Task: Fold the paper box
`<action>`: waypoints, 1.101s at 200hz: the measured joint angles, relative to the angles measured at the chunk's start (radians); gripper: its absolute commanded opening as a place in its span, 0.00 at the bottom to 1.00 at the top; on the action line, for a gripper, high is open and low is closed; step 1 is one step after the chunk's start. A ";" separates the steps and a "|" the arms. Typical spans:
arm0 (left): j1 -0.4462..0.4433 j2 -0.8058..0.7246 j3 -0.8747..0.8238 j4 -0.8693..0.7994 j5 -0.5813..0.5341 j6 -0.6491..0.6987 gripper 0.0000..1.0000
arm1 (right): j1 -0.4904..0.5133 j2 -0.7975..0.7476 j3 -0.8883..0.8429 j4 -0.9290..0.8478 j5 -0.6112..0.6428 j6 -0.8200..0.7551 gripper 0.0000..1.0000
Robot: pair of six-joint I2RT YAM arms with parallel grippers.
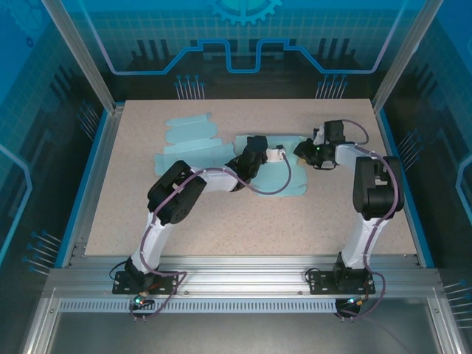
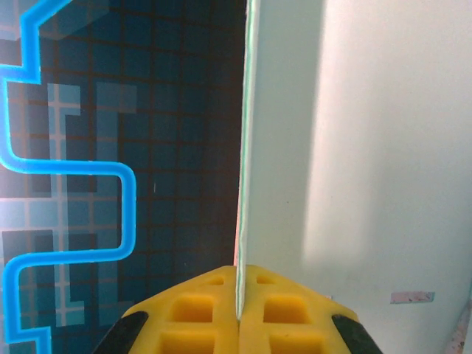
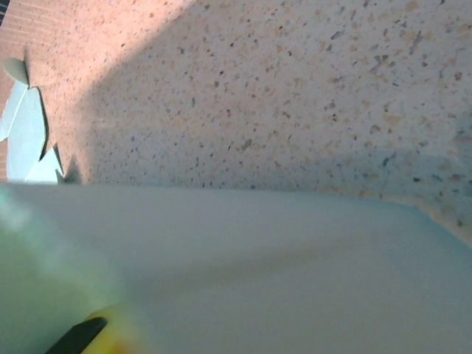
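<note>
Yellow pads: left wrist view, two moulded faces pressed together, with a thin pale sheet edge running straight up from the seam between them.
Left gripper: pinching the paper box by one edge. The sheet stands edge-on to this camera, its broad face spreading away to the right.
Paper box: pale teal die-cut blank, not yet formed, lying on the far middle of the table. Scalloped flaps lie at its far left; its right-hand part sits under and between the two wrists.
Right gripper: at the right end of the blank, pointing left toward the left gripper, the two close together.
Right grip: cannot tell. In the right wrist view the pale sheet lies close to the lens across the lower half, with a sliver of yellow-and-black finger at the lower left; the jaws themselves are hidden.
Table: speckled beige top with blue edging down both sides.
Rail: aluminium, along the near edge, with both arm bases bolted to it.
Slot: small cut low in the sheet's face in the left wrist view, the speckled table showing through.
Backdrop: dark blue panels traced with glowing cyan lines.
Gear outline: cyan, top centre of the far wall.
</note>
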State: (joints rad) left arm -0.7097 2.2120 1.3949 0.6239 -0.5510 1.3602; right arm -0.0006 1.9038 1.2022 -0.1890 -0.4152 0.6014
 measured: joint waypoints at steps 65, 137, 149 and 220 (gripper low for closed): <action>0.012 0.042 -0.006 0.137 0.014 0.088 0.00 | -0.047 -0.193 -0.039 -0.104 0.014 -0.084 0.30; 0.014 0.066 -0.019 0.214 0.029 0.143 0.00 | -0.192 -0.287 -0.005 -0.156 -0.004 -0.116 0.30; 0.014 0.066 -0.020 0.221 0.032 0.144 0.00 | -0.218 -0.250 0.040 -0.166 -0.005 -0.116 0.29; 0.016 0.080 -0.023 0.249 0.037 0.167 0.00 | -0.243 0.133 0.351 -0.182 -0.043 -0.131 0.28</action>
State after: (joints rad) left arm -0.6941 2.2925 1.3724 0.8734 -0.5140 1.5272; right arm -0.2440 2.0365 1.5528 -0.3710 -0.4580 0.4702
